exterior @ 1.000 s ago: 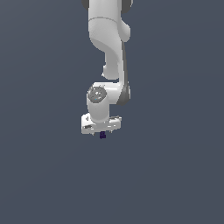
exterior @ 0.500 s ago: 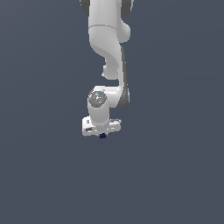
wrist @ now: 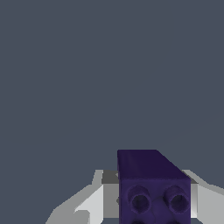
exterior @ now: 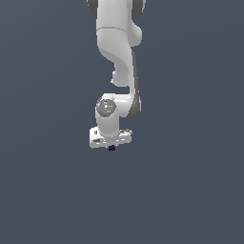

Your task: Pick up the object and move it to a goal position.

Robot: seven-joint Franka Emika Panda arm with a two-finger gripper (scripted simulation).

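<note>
The gripper (exterior: 111, 146) pinches the dark purple object (exterior: 112, 148) between its fingers (wrist: 94, 203); the wrist view shows the studded block filling the gap. Over the last second the hand has sunk slightly onto the block, which has stayed in place; the carry toward the goal has not begun. The arm (exterior: 119, 57) hangs down, wrist pointing down.
</note>
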